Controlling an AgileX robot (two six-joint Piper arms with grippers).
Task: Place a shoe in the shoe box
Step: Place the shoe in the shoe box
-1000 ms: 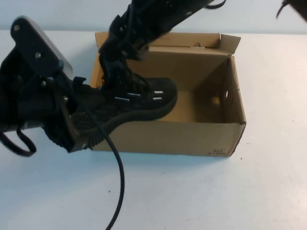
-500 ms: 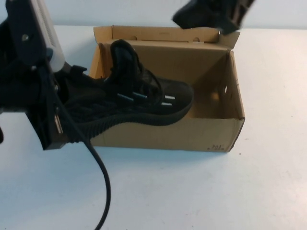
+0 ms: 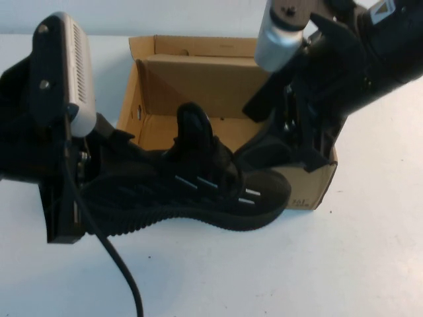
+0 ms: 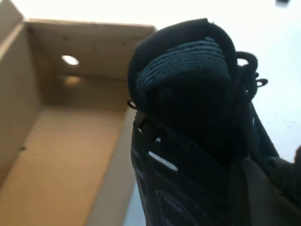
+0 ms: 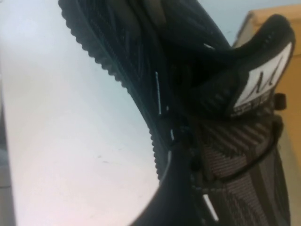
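The all-black shoe (image 3: 198, 191) hangs tilted in the air over the front wall of the brown cardboard shoe box (image 3: 192, 72), its toe toward the box's right front corner. My left gripper (image 3: 99, 165) is shut on its heel end. My right gripper (image 3: 264, 155) reaches down from the back right and is open at its forefoot. In the left wrist view the shoe's collar (image 4: 188, 117) fills the frame beside the box's open inside (image 4: 84, 47). In the right wrist view the ribbed sole and white logo tag of the shoe (image 5: 211, 94) show, with a box edge (image 5: 263, 19) behind.
The box stands open with its lid flap (image 3: 198, 46) upright at the back. A black cable (image 3: 125, 277) hangs from my left arm across the white table (image 3: 330, 264) in front.
The shoe has moved forward, from above the box's left part to over its front wall. My right arm has come down from behind the box to the shoe's front.
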